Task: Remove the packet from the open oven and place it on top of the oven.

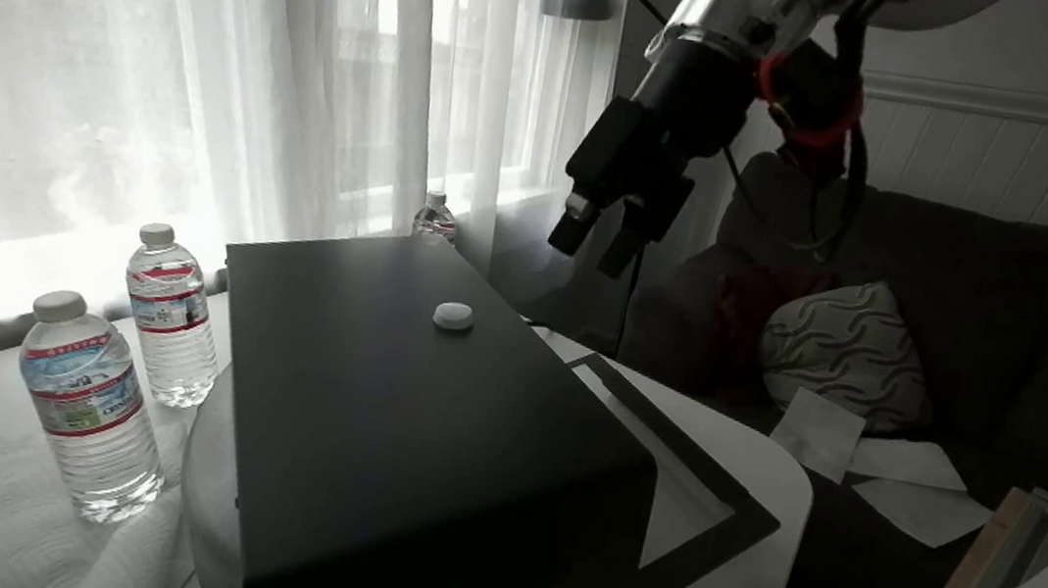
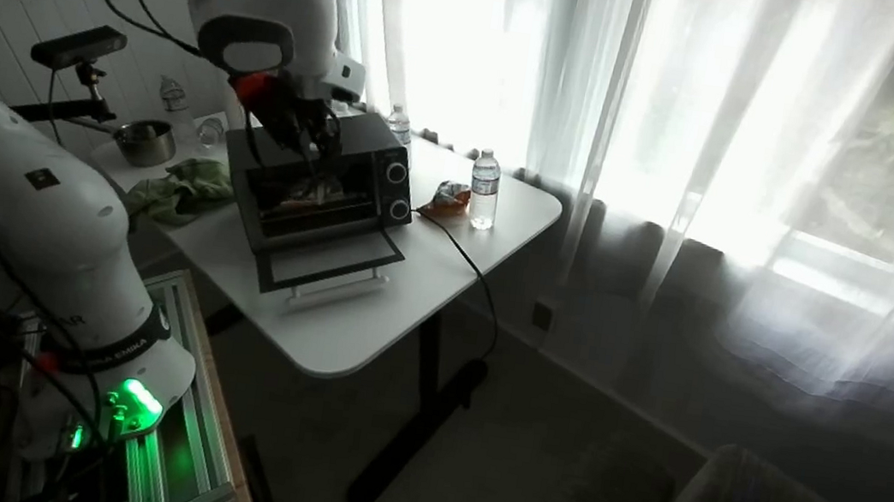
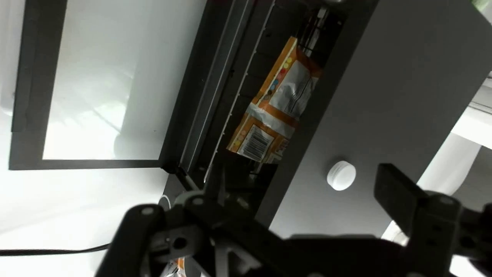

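Observation:
The black oven (image 1: pixel 358 364) stands on a white table with its door (image 1: pixel 702 551) folded down open. In the wrist view, the orange, white and dark packet (image 3: pixel 276 107) lies inside the oven (image 3: pixel 384 96) on the rack, partly hidden by the top edge. The packet (image 2: pixel 312 192) also shows in the oven mouth (image 2: pixel 245 207) in an exterior view. My gripper (image 1: pixel 595 246) is open and empty, above the oven's top near its front edge. In the wrist view, the fingers of the gripper (image 3: pixel 303 182) stand wide apart, clear of the packet.
A white cap (image 1: pixel 453 317) sits on the oven's top. Water bottles (image 1: pixel 92 408) (image 1: pixel 170 323) (image 2: pixel 484 191) stand around it. Another orange bag (image 2: pixel 449 199) lies beside a bottle. A metal pot (image 2: pixel 144 142) and green cloth (image 2: pixel 183 190) are on the table. A black cable (image 2: pixel 464 253) runs off the edge.

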Robot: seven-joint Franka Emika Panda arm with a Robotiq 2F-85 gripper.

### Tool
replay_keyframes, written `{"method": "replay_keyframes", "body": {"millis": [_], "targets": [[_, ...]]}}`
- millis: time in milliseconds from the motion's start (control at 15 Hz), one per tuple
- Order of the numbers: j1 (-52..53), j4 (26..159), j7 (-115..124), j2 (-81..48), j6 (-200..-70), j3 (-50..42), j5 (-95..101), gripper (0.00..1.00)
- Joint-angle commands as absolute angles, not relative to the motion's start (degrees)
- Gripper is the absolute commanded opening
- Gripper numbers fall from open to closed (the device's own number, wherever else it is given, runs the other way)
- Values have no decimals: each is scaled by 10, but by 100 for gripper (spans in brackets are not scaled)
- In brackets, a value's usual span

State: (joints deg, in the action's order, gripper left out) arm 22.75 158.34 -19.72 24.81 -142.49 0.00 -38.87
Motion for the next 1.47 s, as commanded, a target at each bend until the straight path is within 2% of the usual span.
{"method": "replay_keyframes", "body": {"millis": [0, 133, 267, 333, 933, 1400], "targets": [[253, 1582, -337, 185, -1453, -38, -521, 100], [262, 1583, -426, 158, -1438, -67, -583, 100], [210, 1581, -493, 127, -1415, -37, -625, 100], [191, 1583, -438, 152, -1423, -4, -590, 100], [169, 1574, -495, 108, -1414, -4, -621, 100], [116, 1540, -622, 38, -1341, 0, -720, 100]]}}
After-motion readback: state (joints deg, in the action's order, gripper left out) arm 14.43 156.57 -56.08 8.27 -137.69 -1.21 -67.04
